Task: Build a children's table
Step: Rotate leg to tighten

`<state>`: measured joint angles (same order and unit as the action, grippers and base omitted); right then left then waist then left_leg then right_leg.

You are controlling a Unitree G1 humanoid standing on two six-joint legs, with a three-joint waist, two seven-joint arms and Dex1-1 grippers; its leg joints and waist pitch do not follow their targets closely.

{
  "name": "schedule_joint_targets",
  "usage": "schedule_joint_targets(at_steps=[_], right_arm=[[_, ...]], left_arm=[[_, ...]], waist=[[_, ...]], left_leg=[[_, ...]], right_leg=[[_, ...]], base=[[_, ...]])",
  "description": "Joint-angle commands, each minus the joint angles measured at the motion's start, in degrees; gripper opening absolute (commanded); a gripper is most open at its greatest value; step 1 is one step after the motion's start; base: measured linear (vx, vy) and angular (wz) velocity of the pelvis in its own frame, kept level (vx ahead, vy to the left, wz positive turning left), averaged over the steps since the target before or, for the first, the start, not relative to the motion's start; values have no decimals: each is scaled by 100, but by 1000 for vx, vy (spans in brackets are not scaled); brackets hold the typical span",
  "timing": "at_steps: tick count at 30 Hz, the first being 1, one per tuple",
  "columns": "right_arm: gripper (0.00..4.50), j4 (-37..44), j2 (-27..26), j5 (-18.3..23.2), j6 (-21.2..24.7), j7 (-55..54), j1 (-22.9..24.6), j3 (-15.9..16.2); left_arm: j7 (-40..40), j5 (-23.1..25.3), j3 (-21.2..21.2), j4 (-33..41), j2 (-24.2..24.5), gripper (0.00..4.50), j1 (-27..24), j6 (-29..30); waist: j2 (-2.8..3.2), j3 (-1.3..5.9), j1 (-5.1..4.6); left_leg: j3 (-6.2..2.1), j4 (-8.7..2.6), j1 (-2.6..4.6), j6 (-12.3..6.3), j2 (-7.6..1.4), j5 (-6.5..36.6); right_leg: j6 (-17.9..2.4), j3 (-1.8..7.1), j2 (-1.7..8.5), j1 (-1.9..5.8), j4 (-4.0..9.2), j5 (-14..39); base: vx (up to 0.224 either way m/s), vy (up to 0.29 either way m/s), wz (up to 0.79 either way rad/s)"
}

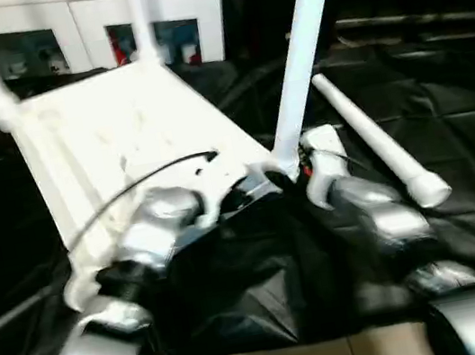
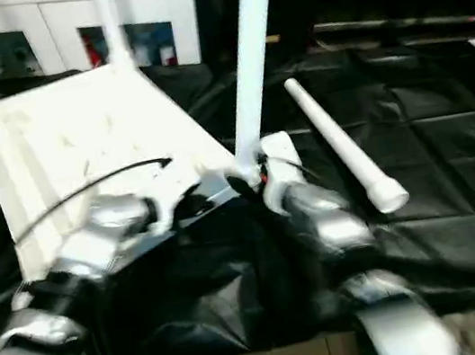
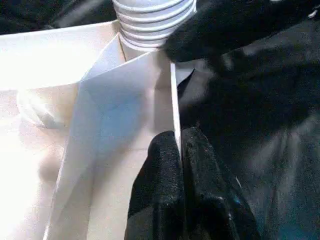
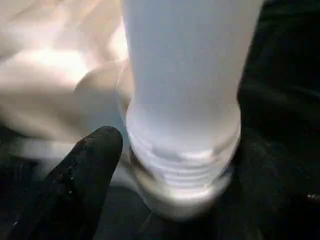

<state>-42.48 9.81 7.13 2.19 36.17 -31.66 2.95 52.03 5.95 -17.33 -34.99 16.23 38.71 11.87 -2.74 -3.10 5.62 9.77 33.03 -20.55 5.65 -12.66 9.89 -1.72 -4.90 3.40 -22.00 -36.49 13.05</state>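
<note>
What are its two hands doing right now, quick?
Left gripper: closed, pinching the thin edge of the white tabletop.
Right gripper: fingers apart around the base of the upright leg; a firm hold cannot be told.

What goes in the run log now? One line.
left gripper: shut on white plastic tabletop's rim | right gripper: open around upright white leg

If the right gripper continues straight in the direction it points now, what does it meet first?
Most likely the threaded base of the upright leg, standing in the tabletop's near corner socket. The right gripper is open around it, already very close.
</note>
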Motion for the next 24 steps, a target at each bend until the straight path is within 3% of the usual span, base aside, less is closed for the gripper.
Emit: schedule_joint_targets(at_steps=[1, 6, 13, 16, 17, 24], right_arm=[[378, 370, 105, 37, -29, 684, 115, 272], [378, 1322, 819, 309, 208, 2130, 510, 553], [378, 1648, 1100, 324, 333, 2604, 587, 698], [378, 1721, 1134, 321, 406, 2720, 632, 743], [353, 1733, 1133, 326, 419, 2727, 639, 748], [302, 1899, 1208, 300, 502, 2856, 741, 862]], left_arm=[[446, -166, -149, 259, 6, 0, -33, -288], [1481, -429, -315, 700, 464, 0, -308, -571], [2321, -778, -301, 1065, 782, 0, -513, -579], [2398, -789, -271, 1075, 845, 0, -524, -599], [2411, -789, -265, 1071, 856, 0, -523, -605], [2457, -793, -241, 1086, 896, 0, -530, -596]], waist=[[58, 395, 41], [85, 403, 87], [93, 385, 172], [65, 379, 200], [62, 382, 212], [79, 405, 225]], left_leg=[[-9, -306, 15, -309, -96, 524], [-4, -306, 50, -415, -136, 502], [7, -312, 56, -318, -146, 575], [11, -315, 51, -284, -139, 644], [9, -316, 53, -267, -140, 623], [1, -296, 42, -282, -126, 431]], right_leg=[[-1181, 350, 482, 355, 377, -621], [-1327, 342, 471, 329, 353, -783], [-1356, 335, 481, 302, 353, -594], [-1289, 341, 488, 310, 372, -378], [-1259, 342, 486, 310, 371, -351], [-1248, 334, 480, 316, 336, -622]], base=[[0, 0, 0], [0, 0, 0], [0, 0, 0], [0, 0, 0], [0, 0, 0], [0, 0, 0]])
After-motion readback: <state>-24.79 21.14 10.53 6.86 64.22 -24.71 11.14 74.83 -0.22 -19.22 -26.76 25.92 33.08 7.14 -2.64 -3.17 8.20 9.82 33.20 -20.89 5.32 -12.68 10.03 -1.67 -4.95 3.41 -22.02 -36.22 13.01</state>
